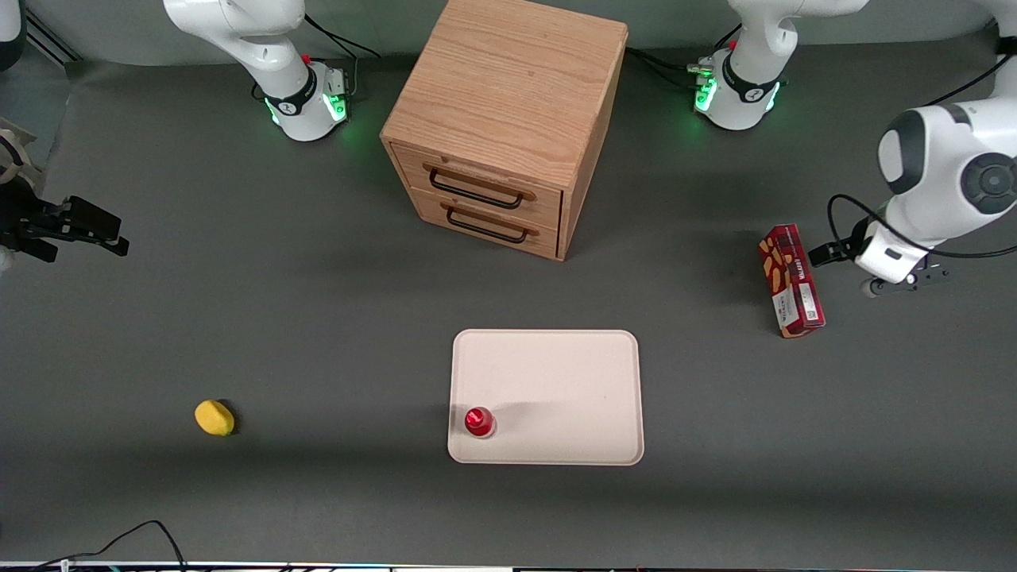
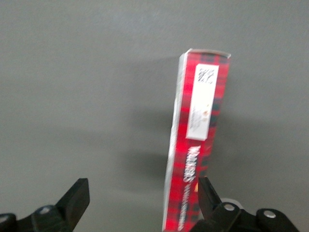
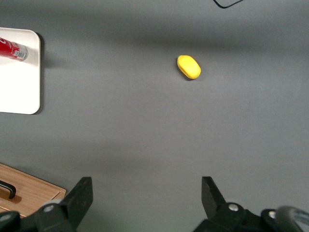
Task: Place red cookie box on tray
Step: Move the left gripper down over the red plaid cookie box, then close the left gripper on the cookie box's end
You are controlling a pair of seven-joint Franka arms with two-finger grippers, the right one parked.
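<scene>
Tool (image 2: 140,198) fingers are spread wide and nothing is gripped; it is held just beside the red cookie box (image 1: 791,280). Box is laid on the desk (image 1: 238,318), at 2 o'clock from the tray (image 1: 556,373).

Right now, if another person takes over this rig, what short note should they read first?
Gripper: open, empty, hovering at the cookie box, one finger beside its side, nothing clamped.
Cookie box: lying on the table toward the working arm's end, apart from the tray and farther from the front camera than it.
Tray: mostly bare; a small red-capped bottle stands in one of its corners nearest the front camera.
Done: the approach to the box only.
Left: centre the gripper over the box, close, lift, carry to the tray, set it down clear of the bottle.
</scene>
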